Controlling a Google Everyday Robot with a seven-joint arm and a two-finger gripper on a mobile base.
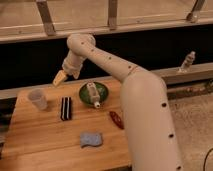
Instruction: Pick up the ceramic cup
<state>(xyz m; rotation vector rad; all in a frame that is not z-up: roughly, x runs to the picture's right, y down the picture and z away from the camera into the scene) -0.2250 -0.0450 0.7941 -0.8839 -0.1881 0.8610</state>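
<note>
Wooden table [35, 145]: the ceramic cup [38, 99] looks rigid, slick (breakable), so I'd pinch across its rim; my gripper [60, 77] hovers up-right, open.

**Open room over the cup, clutter on the bowl side**

The gripper [59, 78] hangs above the counter's [35, 150] back edge, between the ceramic cup [37, 98] and the green bowl [103, 92], touching neither. The air over the cup is open. A black block [66, 108] lies near the cup on the bowl side. A blue sponge [91, 139] sits well apart towards the front.
</note>
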